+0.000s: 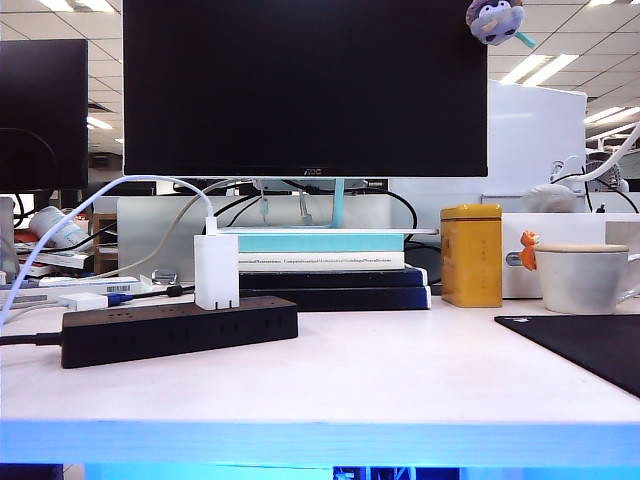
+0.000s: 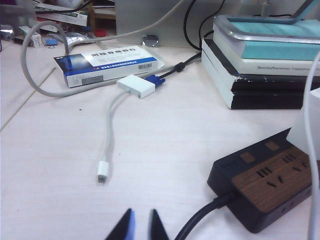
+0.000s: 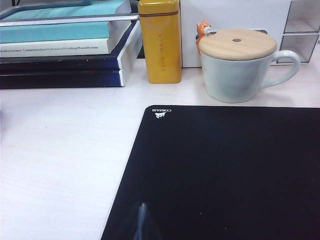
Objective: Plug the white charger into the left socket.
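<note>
The white charger (image 1: 216, 272) is a small glossy white block, rectangular, and it stands upright on the top face of the black power strip (image 1: 180, 330), plugged into it toward the strip's right part as the exterior view shows it. A thin white cable (image 1: 120, 195) leaves its upper end, rises in an arc and falls away to the left. In the left wrist view only one white edge of the charger (image 2: 306, 131) is visible, above the strip (image 2: 260, 187), whose top looks brownish there, with several identical outlets. The left socket (image 1: 112, 326) on the strip is free (its slots are too small to see well in the exterior view). A black cord (image 2: 200, 222) comes out from the left end of the strip.

The left gripper (image 2: 140, 229) is low over the table (image 1: 400, 380), near the cord end of the strip, and it holds nothing. Its two dark fingertips (image 2: 123, 230) stand almost together, with only a narrow gap between them. The right gripper (image 3: 143, 220) is far from the strip, over the black mouse pad (image 3: 225, 170); its fingers look pressed together, seen only as one thin blurred tip, and it is empty.

Behind the strip lie a flat white adapter with a blue plug (image 2: 137, 85) and a blue-white box (image 2: 107, 62). To the right of the strip is a stack of books (image 1: 325, 265), then a yellow tin (image 1: 471, 255) and a white mug with a wooden lid (image 3: 237, 65).
</note>
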